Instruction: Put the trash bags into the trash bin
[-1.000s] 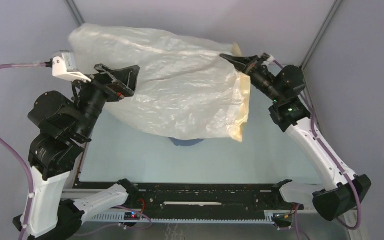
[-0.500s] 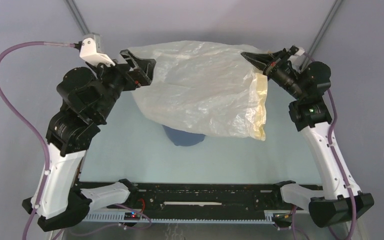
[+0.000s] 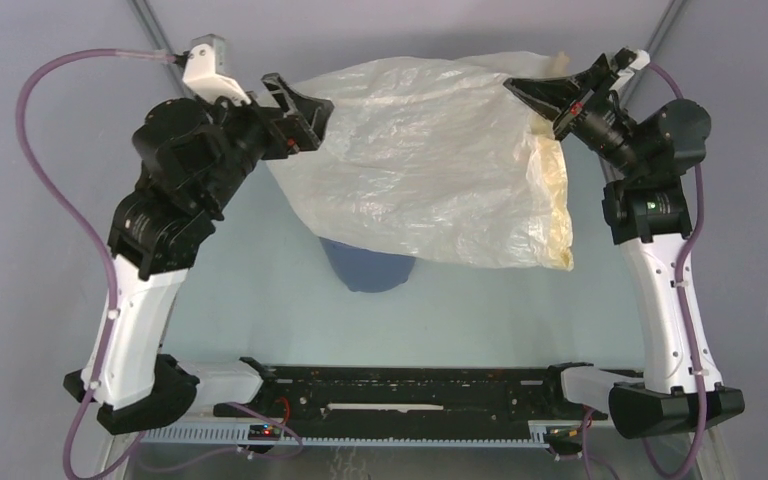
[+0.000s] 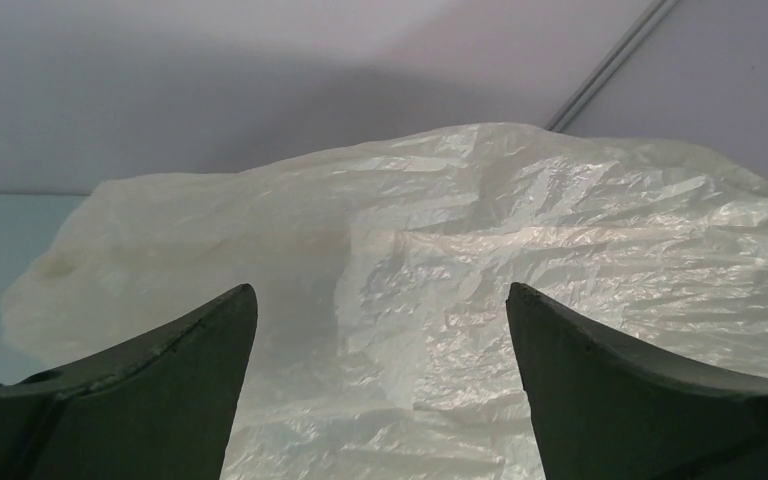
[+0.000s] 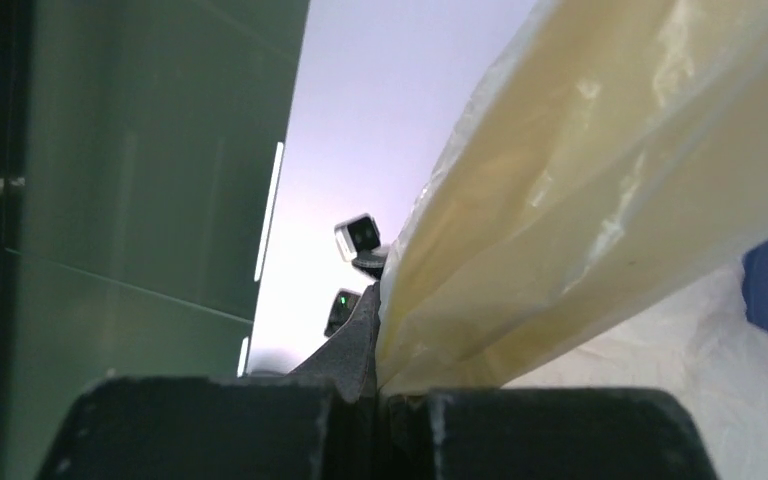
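The trash bag [image 3: 430,160], translucent white with a pale yellow band [image 3: 552,200] on its right rim, hangs spread out in the air between my two grippers. My right gripper [image 3: 513,89] is shut on the yellow rim, which shows pinched between its jaws in the right wrist view [image 5: 380,385]. My left gripper [image 3: 310,112] is open at the bag's left edge. In the left wrist view its jaws [image 4: 380,290] stand wide apart with the bag [image 4: 520,230] just beyond them. The blue trash bin [image 3: 368,268] stands on the table below, mostly hidden by the bag.
The grey back wall and two slanted metal frame posts [image 3: 150,25] stand close behind the raised arms. The pale table [image 3: 260,300] lies below, with the black arm-base rail [image 3: 410,385] along its near edge.
Both arms have moved right and back, and the right one has risen, carrying the bag with it. More of the blue bin shows beneath the bag's lower edge.
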{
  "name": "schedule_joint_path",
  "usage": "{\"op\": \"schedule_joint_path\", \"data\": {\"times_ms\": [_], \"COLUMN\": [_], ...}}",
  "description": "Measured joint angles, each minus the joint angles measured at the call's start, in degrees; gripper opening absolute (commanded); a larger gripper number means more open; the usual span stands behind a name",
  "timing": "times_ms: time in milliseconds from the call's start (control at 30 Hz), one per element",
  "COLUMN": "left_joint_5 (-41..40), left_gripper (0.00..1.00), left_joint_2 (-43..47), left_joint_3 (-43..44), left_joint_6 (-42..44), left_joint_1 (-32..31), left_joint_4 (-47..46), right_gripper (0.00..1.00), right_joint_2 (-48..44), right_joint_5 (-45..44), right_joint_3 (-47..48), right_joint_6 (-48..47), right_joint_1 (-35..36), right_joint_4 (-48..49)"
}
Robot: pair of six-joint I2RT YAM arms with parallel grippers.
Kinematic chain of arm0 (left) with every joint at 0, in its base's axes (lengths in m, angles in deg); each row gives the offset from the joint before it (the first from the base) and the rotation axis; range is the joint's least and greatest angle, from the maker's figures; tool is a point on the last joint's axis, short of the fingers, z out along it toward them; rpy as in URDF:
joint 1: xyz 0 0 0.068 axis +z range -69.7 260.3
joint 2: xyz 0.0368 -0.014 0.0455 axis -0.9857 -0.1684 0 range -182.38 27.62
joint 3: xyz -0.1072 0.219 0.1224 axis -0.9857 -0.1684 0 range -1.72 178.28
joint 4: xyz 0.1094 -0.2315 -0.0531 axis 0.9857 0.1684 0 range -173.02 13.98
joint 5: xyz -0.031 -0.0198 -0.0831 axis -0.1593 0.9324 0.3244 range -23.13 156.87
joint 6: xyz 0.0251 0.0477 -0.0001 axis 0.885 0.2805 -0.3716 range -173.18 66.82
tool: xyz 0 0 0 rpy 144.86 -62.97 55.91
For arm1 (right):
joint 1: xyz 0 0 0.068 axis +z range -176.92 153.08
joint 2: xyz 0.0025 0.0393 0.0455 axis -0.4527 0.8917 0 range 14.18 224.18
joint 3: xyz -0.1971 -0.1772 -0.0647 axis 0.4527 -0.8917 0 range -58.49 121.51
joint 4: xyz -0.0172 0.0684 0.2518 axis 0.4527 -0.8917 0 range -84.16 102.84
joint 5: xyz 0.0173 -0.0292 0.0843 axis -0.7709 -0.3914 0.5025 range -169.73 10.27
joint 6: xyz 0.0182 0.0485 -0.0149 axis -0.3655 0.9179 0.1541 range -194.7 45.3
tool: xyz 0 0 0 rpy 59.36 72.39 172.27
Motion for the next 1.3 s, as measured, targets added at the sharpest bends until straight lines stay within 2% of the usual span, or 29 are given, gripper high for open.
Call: {"op": "schedule_joint_path", "data": {"times_ms": [133,300,433,633,867,967,1100,1200,1300], "left_joint_5": [3.3,5.7,8.2,11.4,11.9,12.5,12.6,12.7,12.8], "left_gripper": [0.97,0.90,0.84,0.76,0.73,0.77,0.88,0.95,0.99], "left_joint_2": [-3.5,-5.6,-5.4,-9.8,-13.1,-13.1,-11.6,-6.5,2.8], "left_joint_3": [0.9,0.1,-5.5,-13.7,-23.6,-26.5,-27.8,-28.7,-30.4], "left_joint_6": [-0.7,-2.0,-4.3,-7.9,-10.0,-10.5,-9.7,-8.0,-5.9], "left_joint_1": [0.7,1.1,1.2,1.3,1.3,1.3,1.0,0.9,0.9], "left_joint_4": [2.0,3.8,3.6,4.0,4.7,4.9,4.8,3.2,-0.6], "right_gripper": [0.00,0.00,0.00,0.00,0.00,0.00,0.00,0.00,0.00], "right_joint_2": [-1.2,-2.7,-2.7,-3.3,-0.4,1.9,4.9,7.6,9.6], "right_joint_5": [1.9,3.5,4.1,5.0,5.4,5.3,5.2,5.5,6.2], "right_joint_3": [-2.6,-5.9,-3.5,-1.9,-1.2,-0.7,0.8,4.7,8.3], "right_joint_6": [-1.2,-3.5,-6.6,-7.0,-9.9,-11.8,-13.6,-16.5,-19.7], "right_joint_1": [0.7,-0.2,-3.0,-3.7,3.8,7.4,8.9,9.2,9.5], "right_joint_4": [-1.0,-5.5,-10.2,-10.0,-11.0,-12.2,-14.0,-17.4,-20.4]}}
